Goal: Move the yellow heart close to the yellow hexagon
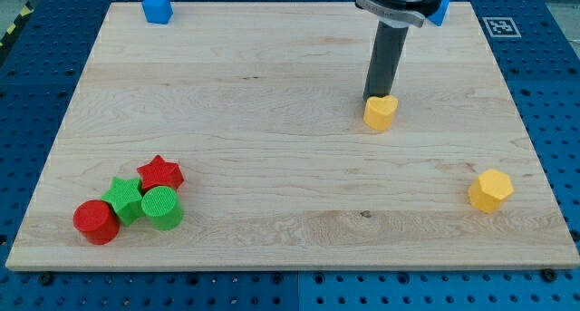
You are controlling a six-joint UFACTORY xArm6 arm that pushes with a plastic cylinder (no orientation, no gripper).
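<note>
Near edge, view's left: red cylinder (95, 222), green star (123, 199), green cylinder (162, 208), red star (160, 173) clustered. Yellow hexagon (490, 189) lower right on tabletop (272, 102). Yellow heart (381, 112) mid-board, well apart; my tip (377, 96) touching its far side. No claw. Blue blocks (158, 6) far edge

Pale wooden surface (272, 121) with fine brown grain lines, set on a blue perforated base (36, 66). Yellow heart block (381, 112); yellow hexagon block (490, 189). Red star block (160, 173); red cylinder block (95, 222). Green star block (123, 199); green cylinder block (162, 208). Blue cube-like block (158, 6); a second blue block (441, 10), shape unclear, partly hidden. Dark grey rod ending at my tip (376, 96). Black-and-white square marker (499, 26).
</note>
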